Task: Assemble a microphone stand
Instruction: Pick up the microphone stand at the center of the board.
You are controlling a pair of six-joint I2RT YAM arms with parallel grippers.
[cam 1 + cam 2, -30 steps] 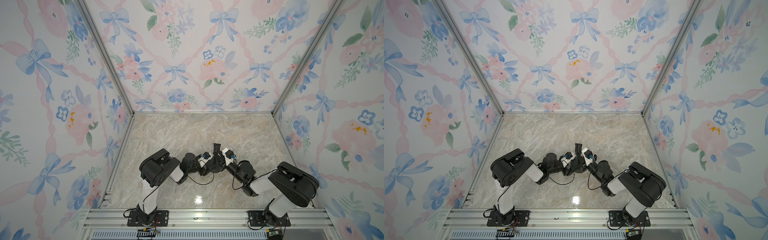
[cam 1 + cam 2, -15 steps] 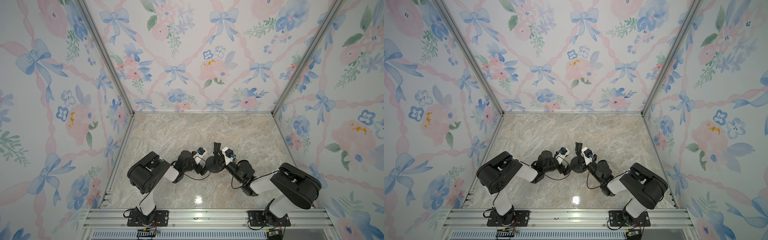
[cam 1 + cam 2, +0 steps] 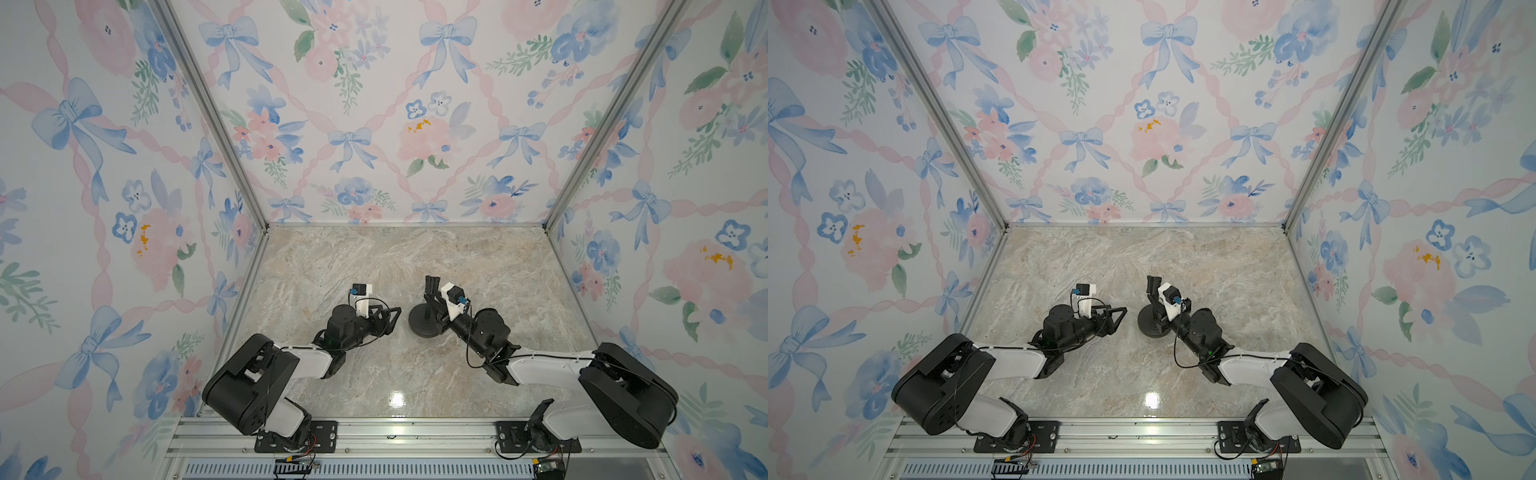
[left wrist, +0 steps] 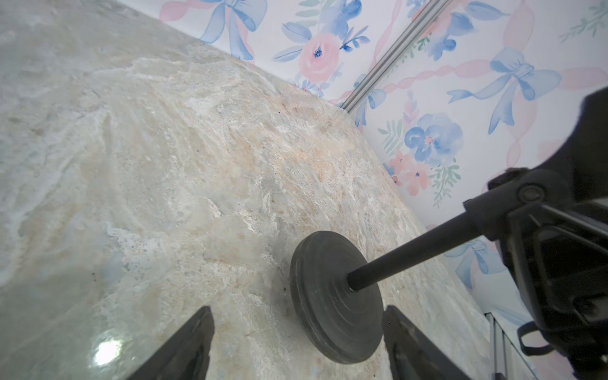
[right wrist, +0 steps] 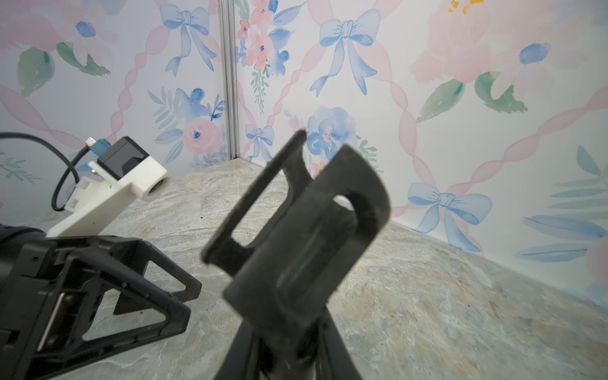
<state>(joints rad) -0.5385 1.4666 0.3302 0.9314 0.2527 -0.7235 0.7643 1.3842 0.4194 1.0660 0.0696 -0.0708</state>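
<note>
The black microphone stand is held just off the marble floor: a round disc base with a thin rod set in its centre. The C-shaped clip tops the rod. My right gripper is shut on the rod just below the clip. My left gripper is open, a short way left of the base and apart from it, with nothing between its fingers.
Floral wallpapered walls close in the floor on three sides, with metal corner posts. An aluminium rail carrying both arm mounts runs along the near edge. Bare marble floor stretches behind the stand.
My left gripper has let go of the base, opened and drawn back to the left. The right gripper and the stand have risen a little.
</note>
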